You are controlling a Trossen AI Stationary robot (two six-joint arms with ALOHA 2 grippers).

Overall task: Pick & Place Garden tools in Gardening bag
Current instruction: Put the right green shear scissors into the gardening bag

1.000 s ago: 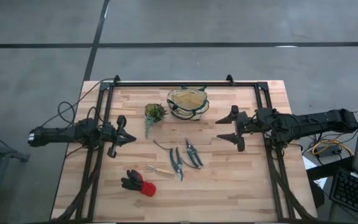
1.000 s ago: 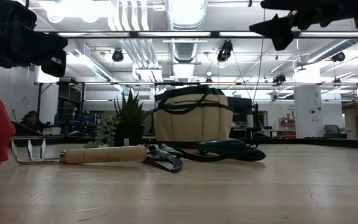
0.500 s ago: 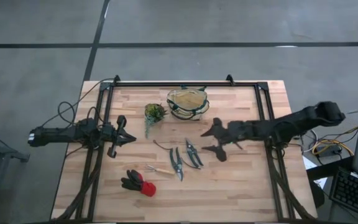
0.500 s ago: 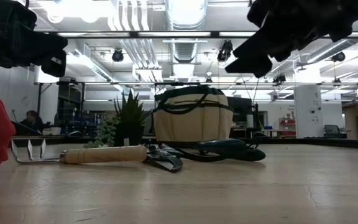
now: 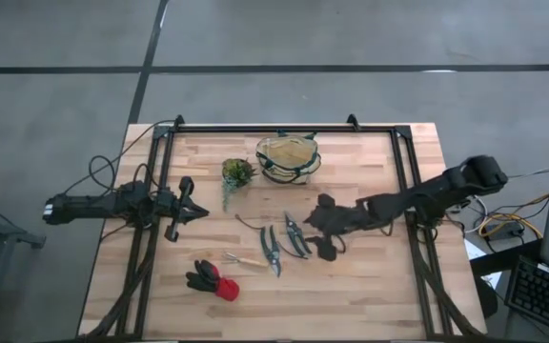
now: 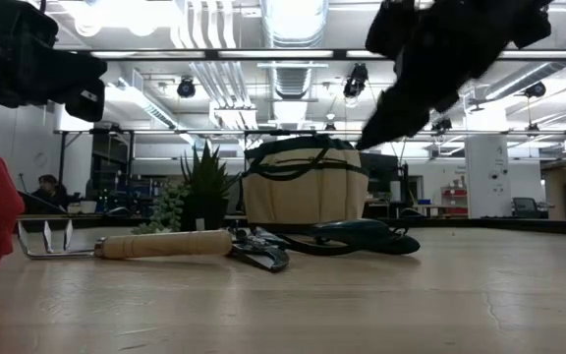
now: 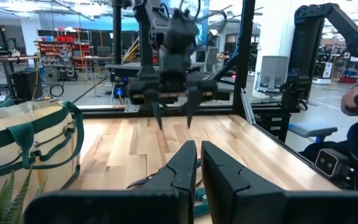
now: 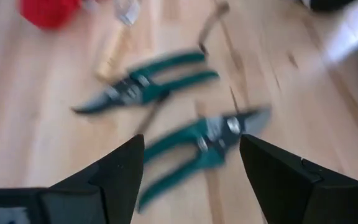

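Two green-grey pruning shears (image 5: 296,234) (image 5: 272,250) lie flat at the table's middle; they also show in the right wrist view (image 8: 197,146) (image 8: 148,84). A wooden-handled hand tool (image 5: 246,259) and black-and-red gloves (image 5: 211,279) lie nearer the front. The tan bag (image 5: 288,158) stands at the far middle, a potted plant (image 5: 237,172) to its left. My right gripper (image 5: 317,229) is open, above and just right of the shears, with its fingers (image 8: 123,168) tipped down. My left gripper (image 5: 201,211) is shut and empty at the left.
A black frame (image 5: 274,128) runs along the table's far edge and down both sides. Bare wood lies to the right of the shears and along the front edge (image 5: 351,305). A thin bent tool (image 5: 248,224) lies left of the shears.
My right gripper has gone toward the table's left edge and down, from beside the right frame rail to just above the shears, and has tipped its fingers downward. It has stayed open. Nothing on the table has moved.
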